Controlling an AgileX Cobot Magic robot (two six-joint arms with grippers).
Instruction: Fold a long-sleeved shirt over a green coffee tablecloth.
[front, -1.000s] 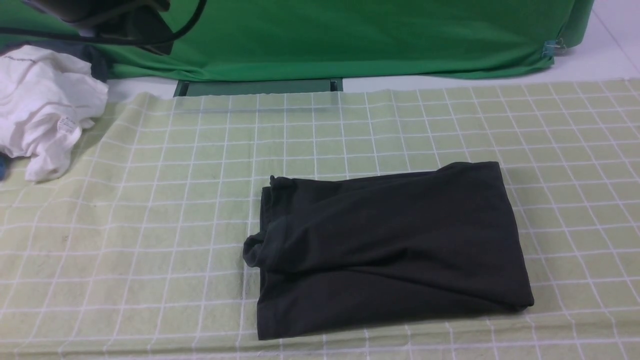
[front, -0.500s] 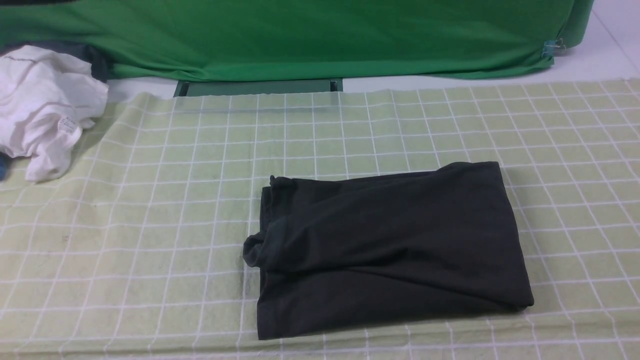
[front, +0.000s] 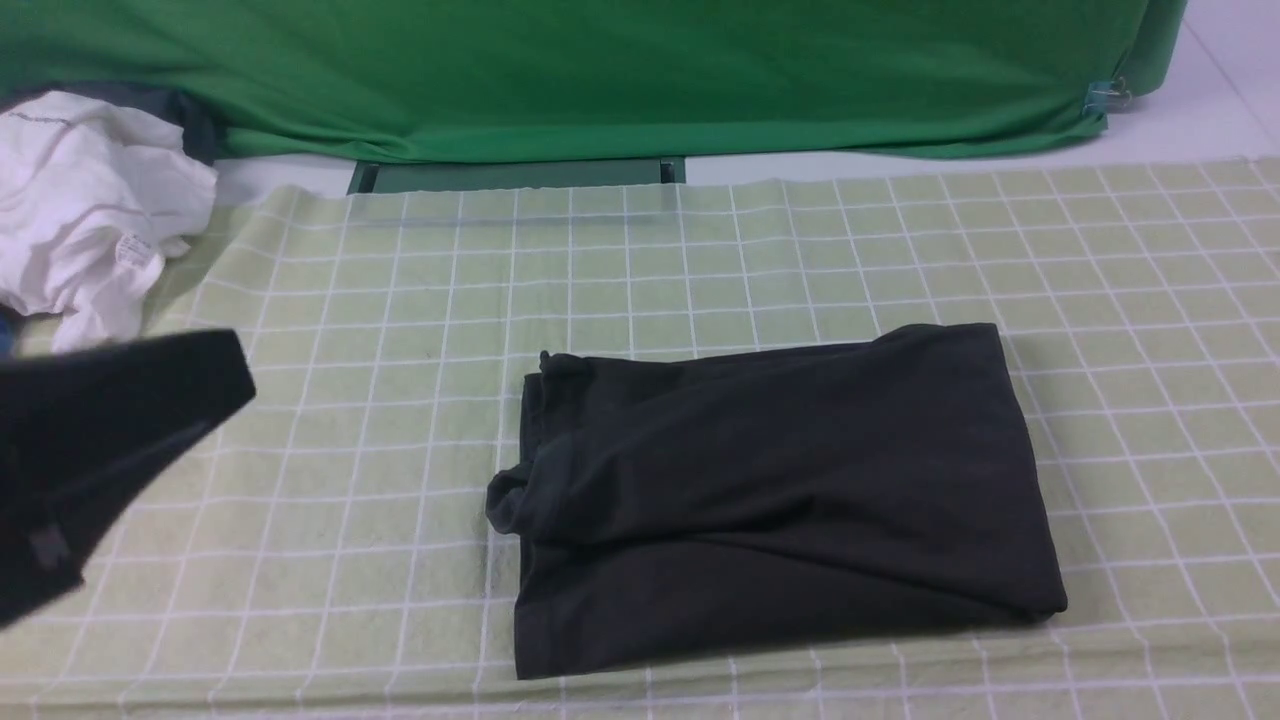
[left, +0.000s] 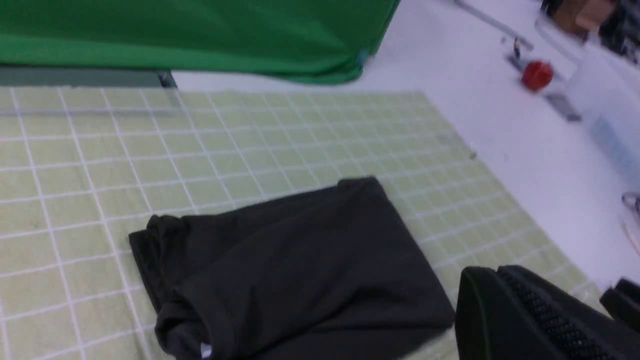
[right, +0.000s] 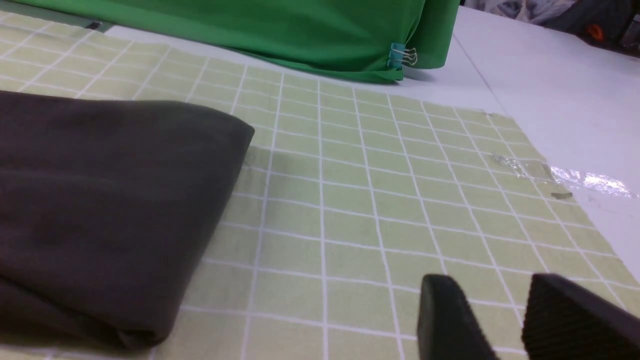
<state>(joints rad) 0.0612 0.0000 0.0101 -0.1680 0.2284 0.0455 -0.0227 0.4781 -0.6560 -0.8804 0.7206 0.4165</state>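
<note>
The left arm (front: 90, 450) has swung into the front view at the left edge, a dark blur above the cloth where nothing stood a moment ago; the shirt has not shifted.

The long-sleeved shirt (front: 780, 490) lies on the green coffee tablecloth (front: 400, 300), right of the middle and towards the near edge, already folded into a compact, roughly rectangular bundle. I'd say the folding is all but finished: no sleeve trails loose, and at most a small tidy-up is left at the bunched collar end (front: 515, 500). The chest print is folded out of sight.

The left gripper (left: 545, 320) is cut off at the corner of its wrist view, its fingers pressed together on nothing, high above the table, well left of the bundle. The right gripper (right: 505, 320) hangs over bare cloth, near the shirt, its fingers (right: 445, 320) a narrow gap apart and empty.

A crumpled white garment (front: 90, 220) sits far left on the bench, partly off the cloth.
</note>
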